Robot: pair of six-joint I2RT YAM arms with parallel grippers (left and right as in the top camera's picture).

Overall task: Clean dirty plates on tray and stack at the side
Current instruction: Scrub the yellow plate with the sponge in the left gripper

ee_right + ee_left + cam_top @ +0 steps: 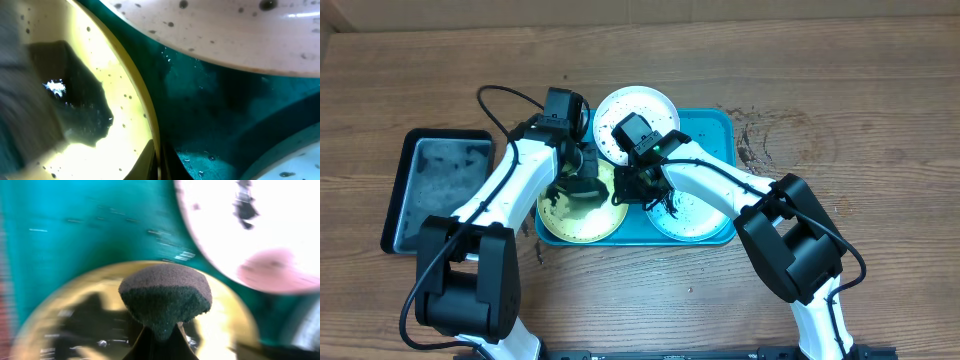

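The turquoise tray (716, 131) holds three plates: a white one (620, 104) at the back, a yellow-green one (576, 219) front left, and a pale mint one (697, 216) front right, all speckled black. My left gripper (584, 180) (161, 331) is shut on a dark sponge (165, 298) just above the yellow-green plate (222, 330). My right gripper (626, 190) (159, 163) is shut on the right rim of the yellow-green plate (115, 75), one finger on each side. The white plate (225, 35) lies just beyond, and the blurred left arm casts a shadow on the yellow plate.
A smaller black tray (441, 186) with a wet grey bottom lies left of the turquoise tray. Dark water drops are scattered on the wooden table to the tray's right. Both arms reach over the tray.
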